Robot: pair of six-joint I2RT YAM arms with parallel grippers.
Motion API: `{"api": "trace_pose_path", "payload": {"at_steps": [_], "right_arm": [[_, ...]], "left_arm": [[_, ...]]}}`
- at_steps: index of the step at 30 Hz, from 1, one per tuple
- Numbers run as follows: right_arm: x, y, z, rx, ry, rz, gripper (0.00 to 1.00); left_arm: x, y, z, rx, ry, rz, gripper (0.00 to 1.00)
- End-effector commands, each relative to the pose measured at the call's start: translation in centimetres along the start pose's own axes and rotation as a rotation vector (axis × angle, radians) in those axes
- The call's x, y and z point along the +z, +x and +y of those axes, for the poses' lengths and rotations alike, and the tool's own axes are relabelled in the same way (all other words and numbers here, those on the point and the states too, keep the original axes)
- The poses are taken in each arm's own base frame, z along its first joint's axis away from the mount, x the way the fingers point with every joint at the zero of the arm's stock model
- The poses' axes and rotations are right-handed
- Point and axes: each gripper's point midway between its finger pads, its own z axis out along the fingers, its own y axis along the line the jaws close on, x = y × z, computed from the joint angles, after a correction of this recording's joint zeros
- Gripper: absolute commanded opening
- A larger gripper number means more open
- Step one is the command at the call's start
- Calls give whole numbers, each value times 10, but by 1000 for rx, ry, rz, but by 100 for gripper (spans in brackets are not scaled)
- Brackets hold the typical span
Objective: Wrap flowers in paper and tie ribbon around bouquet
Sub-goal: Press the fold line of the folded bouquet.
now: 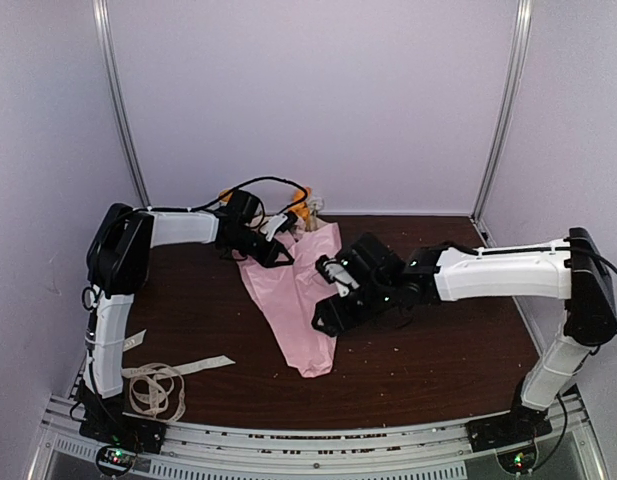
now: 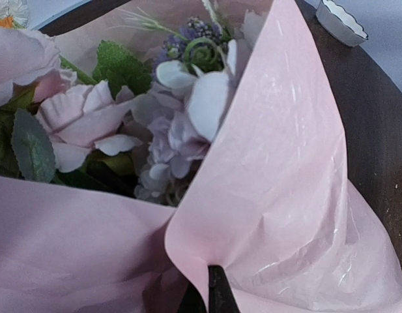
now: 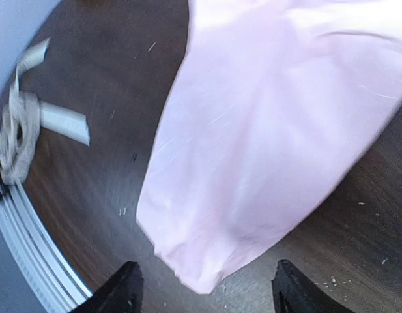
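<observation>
The bouquet lies on the dark table as a cone of pale pink paper, its narrow end toward the near edge. Pink, white and lilac flowers show from the wide end, and orange blooms stick out at the far side. My left gripper is shut on a fold of the paper's edge by the wide end. My right gripper hangs open just above the cone's narrow tip, one finger on each side, touching nothing. The cream ribbon lies in loose loops at the near left.
A small white scalloped cup stands on the table to the right of the bouquet. Metal rails run along the near edge. White walls close in the back and both sides. Small crumbs dot the table to the right.
</observation>
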Motion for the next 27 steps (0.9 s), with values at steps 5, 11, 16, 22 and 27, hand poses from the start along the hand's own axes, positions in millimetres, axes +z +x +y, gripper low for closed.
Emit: {"api": "trace_pose_path", "payload": {"at_steps": [5, 11, 16, 22, 27], "right_arm": [[24, -14, -63, 528, -171, -59, 80], [55, -18, -52, 563, -276, -29, 83], [69, -18, -50, 592, -316, -39, 83], [81, -16, -50, 613, -325, -29, 59], [83, -13, -50, 624, -319, -14, 17]], "left_arm": [[5, 10, 17, 2, -41, -2, 0], [6, 13, 16, -2, -36, 3, 0], [6, 17, 16, -4, -38, 11, 0], [6, 19, 16, -4, -39, 14, 0], [3, 15, 16, 4, -45, 5, 0]]}}
